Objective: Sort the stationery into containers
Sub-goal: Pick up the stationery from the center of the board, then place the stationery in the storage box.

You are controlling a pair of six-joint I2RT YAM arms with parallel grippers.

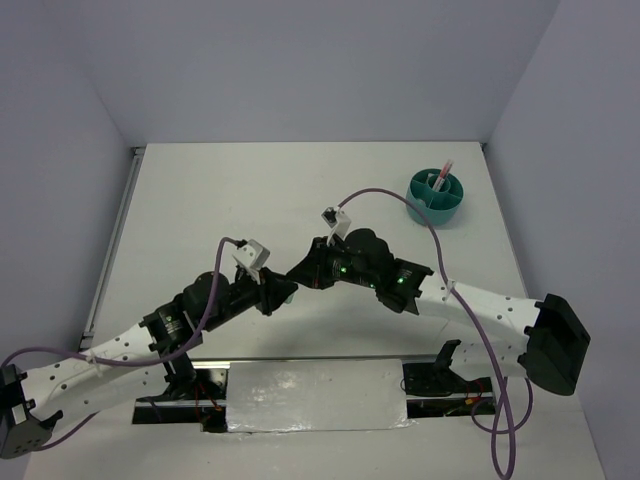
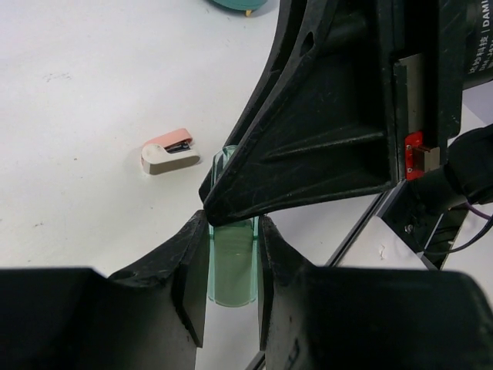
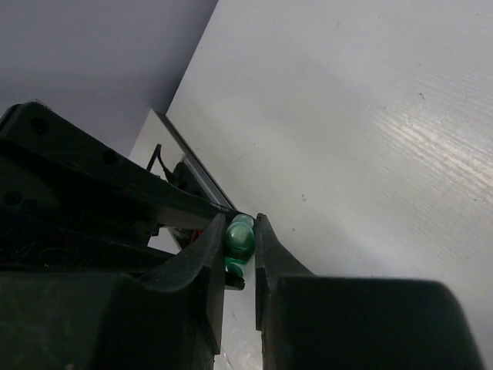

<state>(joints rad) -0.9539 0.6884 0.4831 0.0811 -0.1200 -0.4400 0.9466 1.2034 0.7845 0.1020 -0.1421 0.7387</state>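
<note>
The green stub (image 2: 231,270) is not sorted yet. It is in the air over the middle of the table (image 1: 250,190), a little toward the near edge and well apart from the organiser (image 1: 430,212), which stands by the far right corner. The stub is a short round piece of pale mint colour, a little see-through. From the right wrist its end looks darker green, rounded and shiny.

Both arms have it. The left gripper (image 2: 231,231) clamps its fingers on the two sides of the stub's body. The right gripper (image 3: 240,220) presses its fingers on the rounded end, with no gap that I can see. I judge this is a hand-over from left to right, because the organiser is on the right side.

For the whole task, one pen (image 1: 444,170) stands inside the organiser, leaning a little, so that part seems done. A small pink and white piece (image 2: 168,150) lies flat on the table near the grippers and waits for sorting. Other stationery I cannot find in these views, so I think about half or more remains.
</note>
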